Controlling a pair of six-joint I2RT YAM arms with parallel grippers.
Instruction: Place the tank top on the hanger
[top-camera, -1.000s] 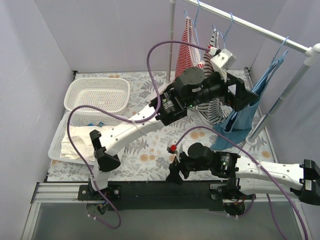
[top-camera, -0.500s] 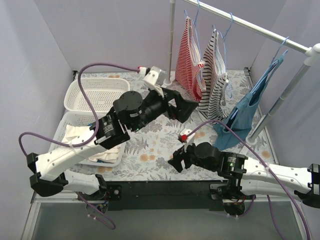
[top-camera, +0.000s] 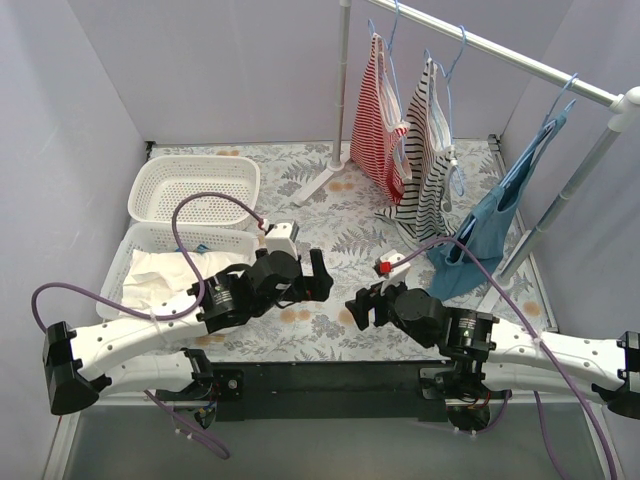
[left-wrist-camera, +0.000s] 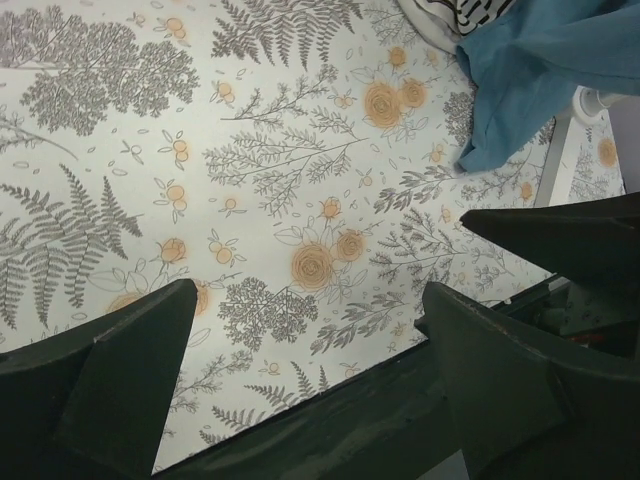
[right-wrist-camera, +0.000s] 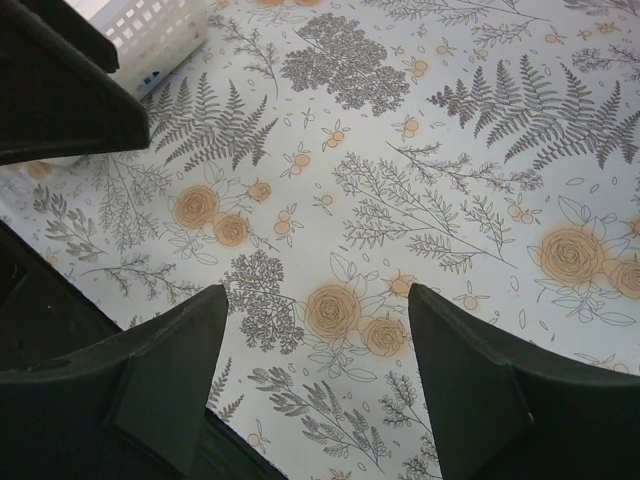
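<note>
The teal-blue tank top (top-camera: 487, 228) hangs at the right end of the rail on the light-blue wire hanger (top-camera: 553, 118), its hem reaching down to the table. Its lower edge also shows in the left wrist view (left-wrist-camera: 540, 70). My left gripper (top-camera: 321, 276) is open and empty, low over the floral table near the front, well left of the top. In its own view (left-wrist-camera: 310, 340) only tablecloth lies between the jaws. My right gripper (top-camera: 358, 306) is open and empty beside it, over bare tablecloth (right-wrist-camera: 315, 340).
A red-and-white striped top (top-camera: 378, 110) and a black-and-white striped top (top-camera: 428, 150) hang on the rail (top-camera: 520, 58). Two white baskets stand at the left, one bare (top-camera: 195, 188), one (top-camera: 130, 262) with white cloth. The rack's post (top-camera: 570, 190) stands at the right.
My left arm has swung back from the rack, across the table, down to the front middle. My right gripper has shifted slightly right. The tank top stays hanging.
</note>
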